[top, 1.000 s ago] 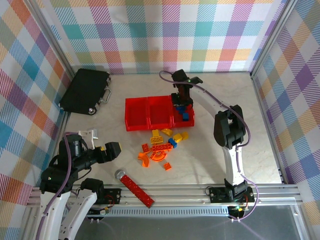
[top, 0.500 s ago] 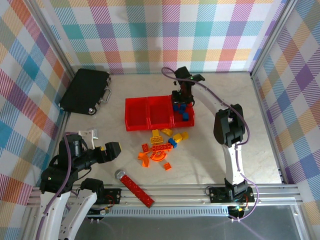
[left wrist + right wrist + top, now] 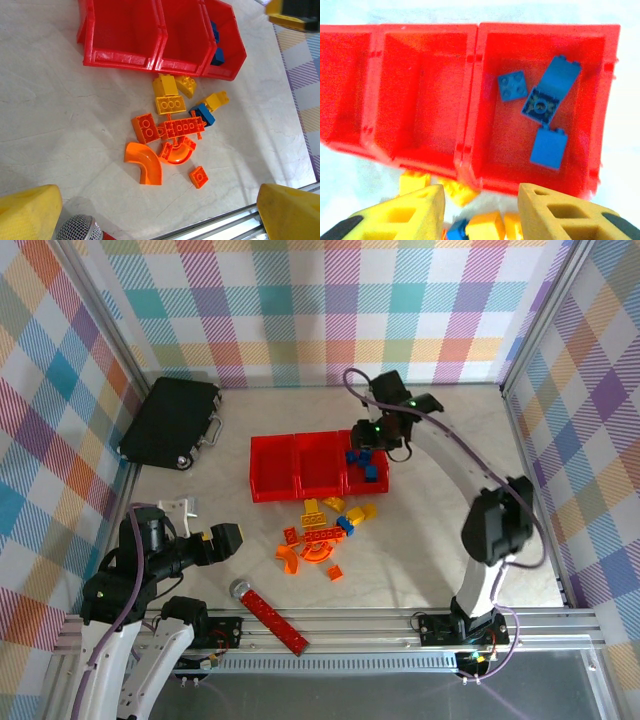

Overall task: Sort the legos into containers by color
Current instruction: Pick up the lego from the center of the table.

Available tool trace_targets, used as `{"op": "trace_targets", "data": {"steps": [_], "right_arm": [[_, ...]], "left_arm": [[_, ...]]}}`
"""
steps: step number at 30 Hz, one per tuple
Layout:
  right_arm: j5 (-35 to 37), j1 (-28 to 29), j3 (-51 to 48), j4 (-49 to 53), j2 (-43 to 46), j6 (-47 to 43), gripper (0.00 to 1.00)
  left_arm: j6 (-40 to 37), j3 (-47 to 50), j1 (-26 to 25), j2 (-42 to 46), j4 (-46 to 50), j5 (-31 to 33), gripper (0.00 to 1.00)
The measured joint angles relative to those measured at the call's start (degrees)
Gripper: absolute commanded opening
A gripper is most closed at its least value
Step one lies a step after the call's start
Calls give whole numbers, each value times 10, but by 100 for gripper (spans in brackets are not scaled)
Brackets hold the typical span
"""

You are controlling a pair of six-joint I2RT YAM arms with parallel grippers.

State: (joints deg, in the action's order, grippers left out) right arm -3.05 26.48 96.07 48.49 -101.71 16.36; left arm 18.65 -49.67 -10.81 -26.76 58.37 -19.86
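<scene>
The legos [image 3: 322, 535] lie loose on the table in front of the containers [image 3: 300, 468], three joined red bins. In the left wrist view the pile has an orange arch [image 3: 145, 162], an orange plate [image 3: 182, 127], yellow bricks [image 3: 170, 95] and a blue brick [image 3: 202, 114]. Several blue bricks [image 3: 549, 147] lie in the right bin [image 3: 580, 60]; the middle bin [image 3: 427, 75] and left bin hold nothing. My right gripper [image 3: 480, 210] hovers open over the right bin's near wall [image 3: 365, 438], with nothing between its fingers. My left gripper [image 3: 157, 220] stands wide open near the left base [image 3: 228, 540], apart from the pile.
A long red bar with a silver round end [image 3: 270, 610] lies near the front rail, close to my left fingers [image 3: 25, 215]. A black case [image 3: 172, 420] sits at the back left. Checked walls close in the table on three sides.
My right gripper has opened, lifted out of the right bin and pulled back to the right, leaving the blue bricks inside. The left arm has not moved.
</scene>
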Motion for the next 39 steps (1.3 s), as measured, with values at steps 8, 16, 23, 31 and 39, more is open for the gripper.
{"op": "trace_targets", "data": {"steps": [8, 16, 23, 31, 39], "right_arm": [[-26, 11, -211, -48, 148, 45, 47], [-14, 29, -368, -58, 226, 104, 56], [13, 29, -381, -71, 198, 116, 56], [37, 29, -328, -70, 101, 85, 55], [53, 29, -278, -70, 43, 50, 54]], "left_arm": [[0, 0, 0, -10, 0, 0, 100], [0, 0, 0, -14, 0, 0, 100], [0, 0, 0, -14, 0, 0, 100], [0, 0, 0, -11, 0, 0, 100], [0, 0, 0, -6, 0, 0, 100]]}}
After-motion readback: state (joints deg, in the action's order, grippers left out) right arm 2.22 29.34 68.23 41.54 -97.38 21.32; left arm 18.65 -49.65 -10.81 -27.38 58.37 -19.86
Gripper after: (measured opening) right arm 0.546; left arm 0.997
